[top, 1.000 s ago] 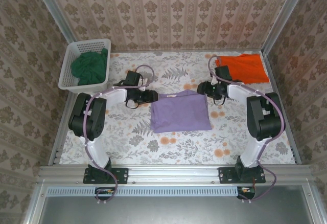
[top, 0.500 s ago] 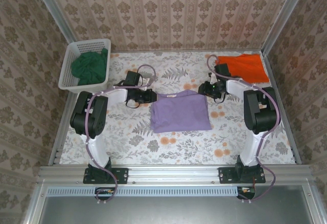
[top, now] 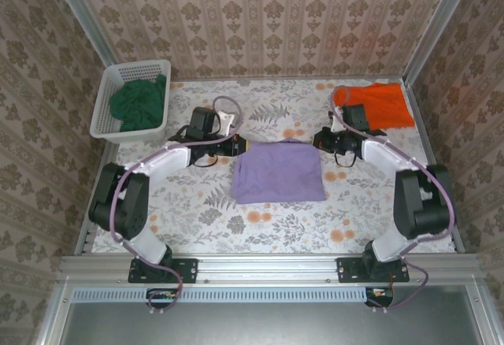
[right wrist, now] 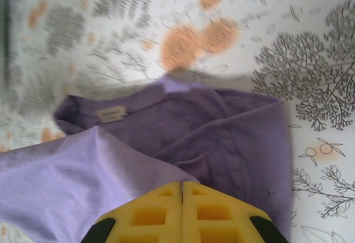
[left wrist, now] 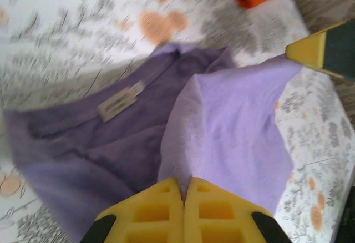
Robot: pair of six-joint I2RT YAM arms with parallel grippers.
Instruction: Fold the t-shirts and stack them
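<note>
The lilac-purple t-shirt (top: 277,172) lies partly folded at the table's middle. My left gripper (top: 239,146) is shut on its far left corner, and my right gripper (top: 319,140) is shut on its far right corner. In the left wrist view the yellow fingers (left wrist: 161,209) pinch a raised flap of lilac cloth (left wrist: 238,132) over the neck label (left wrist: 121,100). The right wrist view shows the same pinch (right wrist: 182,186) on the t-shirt (right wrist: 222,132). The orange t-shirt (top: 379,103) lies folded at the far right. The dark green t-shirt (top: 138,102) is bunched in the basket.
The white lattice basket (top: 106,128) stands at the far left corner. Patterned walls enclose the table on three sides. Floral tablecloth (top: 276,227) lies bare in front of the purple t-shirt.
Both grippers have gone from open to shut on the purple t-shirt's far corners. Both arms have risen, and the corners are lifted off the table.
</note>
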